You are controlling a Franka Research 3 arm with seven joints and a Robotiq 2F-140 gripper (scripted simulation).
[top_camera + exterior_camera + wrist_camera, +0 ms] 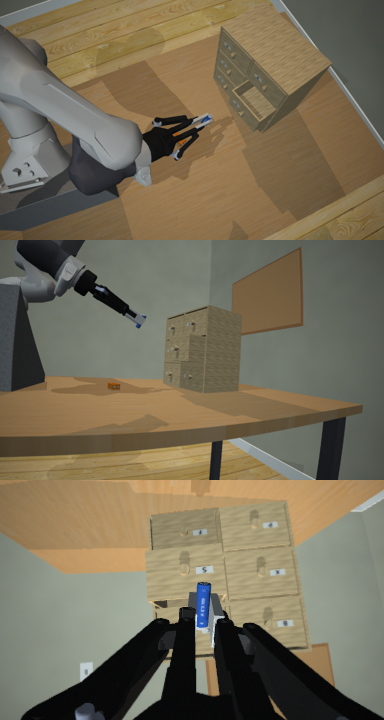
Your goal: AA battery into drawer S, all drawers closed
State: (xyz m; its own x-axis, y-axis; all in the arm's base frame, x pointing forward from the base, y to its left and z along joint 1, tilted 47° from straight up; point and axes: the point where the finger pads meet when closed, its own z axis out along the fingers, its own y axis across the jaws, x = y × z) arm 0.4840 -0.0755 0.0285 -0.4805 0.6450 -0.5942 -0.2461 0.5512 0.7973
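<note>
My gripper [206,119] [140,320] [202,604] is shut on the blue AA battery [205,119] [138,325] [203,600], which lies crosswise between the fingertips with both ends sticking out. The gripper slants down towards the chest, in the air in front of it, at about the height of its top row. The small wooden chest [277,50] [223,353] stands upright. Its drawer marked S [244,109] [197,348] [167,580], in the middle row, is pulled part way out and level. The visible part of its inside is empty. The other visible drawers look pushed in.
An orange block [181,141] [113,386] with two round studs on one end lies on the table [175,203] [84,415], below the gripper in the top view. Small knobs stick out from the drawer fronts. The arm's base is at the left.
</note>
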